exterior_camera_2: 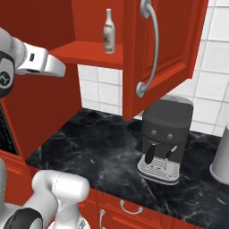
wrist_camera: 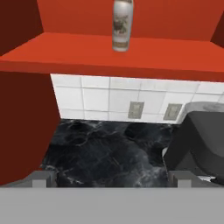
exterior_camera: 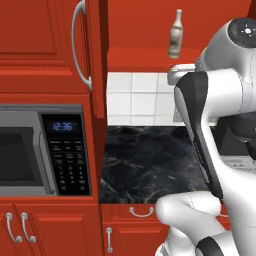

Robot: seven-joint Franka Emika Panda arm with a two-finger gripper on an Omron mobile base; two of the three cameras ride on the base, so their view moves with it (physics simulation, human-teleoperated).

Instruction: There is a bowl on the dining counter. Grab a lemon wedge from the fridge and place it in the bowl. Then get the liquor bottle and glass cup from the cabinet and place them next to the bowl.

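Observation:
The red wall cabinet [exterior_camera_2: 96, 49] stands open, its door [exterior_camera_2: 163, 44] swung out to the right. On its shelf [wrist_camera: 105, 50] stands the liquor bottle [wrist_camera: 121, 26], pale with a label, upright and alone; it is also seen from the sides [exterior_camera: 175, 35] [exterior_camera_2: 108, 32]. My gripper [wrist_camera: 111, 178] is open, fingertips far apart and nothing between them. It sits below and in front of the shelf, well short of the bottle. The bowl, dining counter, fridge, lemon wedge and glass cup are out of view.
A dark coffee machine [exterior_camera_2: 163, 138] stands on the black marble wall counter [exterior_camera: 145, 160], under the open door. A microwave [exterior_camera: 40, 150] is built in at the left. A grey canister [exterior_camera_2: 221, 156] sits far right. Wall outlets [wrist_camera: 136, 110] are on the tiles.

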